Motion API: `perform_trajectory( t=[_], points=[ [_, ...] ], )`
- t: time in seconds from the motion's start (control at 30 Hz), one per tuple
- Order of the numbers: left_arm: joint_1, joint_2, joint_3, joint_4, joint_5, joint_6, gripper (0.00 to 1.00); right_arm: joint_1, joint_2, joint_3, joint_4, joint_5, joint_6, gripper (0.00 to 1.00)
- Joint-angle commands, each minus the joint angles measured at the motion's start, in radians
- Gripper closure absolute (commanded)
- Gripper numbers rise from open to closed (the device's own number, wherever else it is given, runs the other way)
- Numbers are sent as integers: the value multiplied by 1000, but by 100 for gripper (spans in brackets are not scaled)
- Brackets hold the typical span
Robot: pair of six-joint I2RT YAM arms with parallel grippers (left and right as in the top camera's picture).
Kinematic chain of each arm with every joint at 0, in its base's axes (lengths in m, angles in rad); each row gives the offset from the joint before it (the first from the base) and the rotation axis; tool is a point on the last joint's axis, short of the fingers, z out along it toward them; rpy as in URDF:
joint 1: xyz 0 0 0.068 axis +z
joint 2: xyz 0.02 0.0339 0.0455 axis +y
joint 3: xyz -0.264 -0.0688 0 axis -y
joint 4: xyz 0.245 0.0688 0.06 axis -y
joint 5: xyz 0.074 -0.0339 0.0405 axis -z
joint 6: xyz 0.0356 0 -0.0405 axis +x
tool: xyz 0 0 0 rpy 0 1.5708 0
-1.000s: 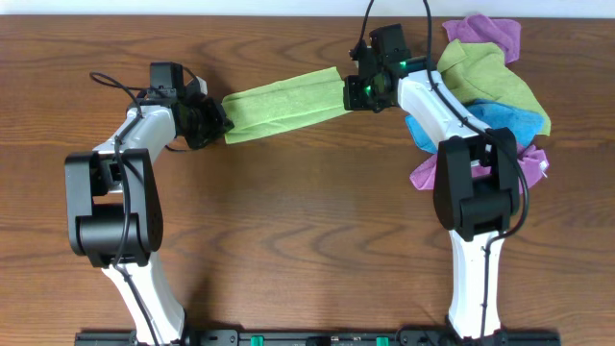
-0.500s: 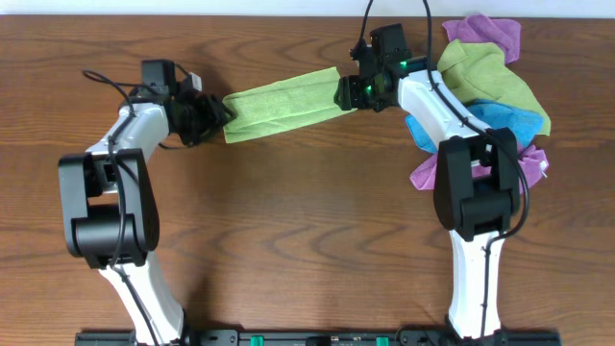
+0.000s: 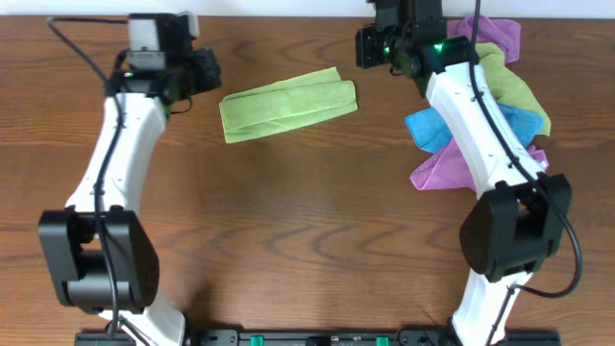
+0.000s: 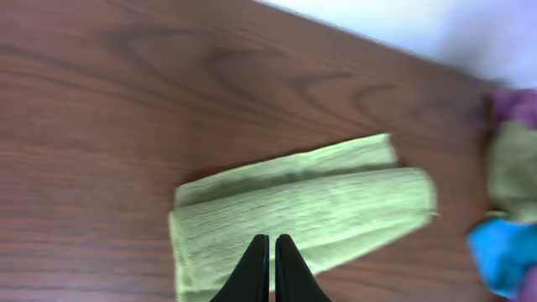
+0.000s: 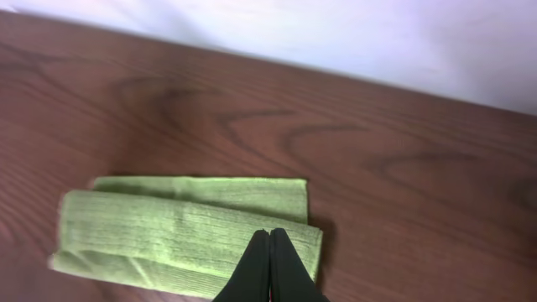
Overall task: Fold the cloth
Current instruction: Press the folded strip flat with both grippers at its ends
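Green cloth [image 3: 288, 104] lies folded on the table [image 3: 288, 240], just right of the left gripper [image 4: 267, 242], whose fingers are pressed together, holding nothing. Past the cloth's right end, the right gripper [image 5: 269, 235] is pressed together and empty too.

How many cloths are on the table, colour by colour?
folded green cloth, lying apart: 1
yellow-green cloth, in the pile: 1
blue cloth, in the pile: 1
purple cloth, in the pile: at least 1; purple shows at both ends of the pile, so maybe 2
Total: at least 4, perhaps 5
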Motion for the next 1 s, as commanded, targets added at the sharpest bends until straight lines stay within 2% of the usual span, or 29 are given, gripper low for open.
perform_trajectory(
  t=[0.0, 0.23, 0.53, 0.77, 0.97],
  points=[
    [-47, 82, -3, 5, -200, 26, 94, 35, 91, -8, -10, 61, -39, 99],
    [-99, 205, -3, 29, -220, -31, 94, 48, 216, -8, 1, 61, -39, 99],
    [-100, 213, -3, 21, -208, -32, 94, 57, 299, -8, 52, 41, -35, 99],
    [-100, 213, -2, 21, -185, -91, 91, 70, 369, -8, 92, 42, -34, 99],
    [-100, 213, -3, -6, -185, -95, 89, 71, 414, -8, 51, 42, -30, 99]
  ],
)
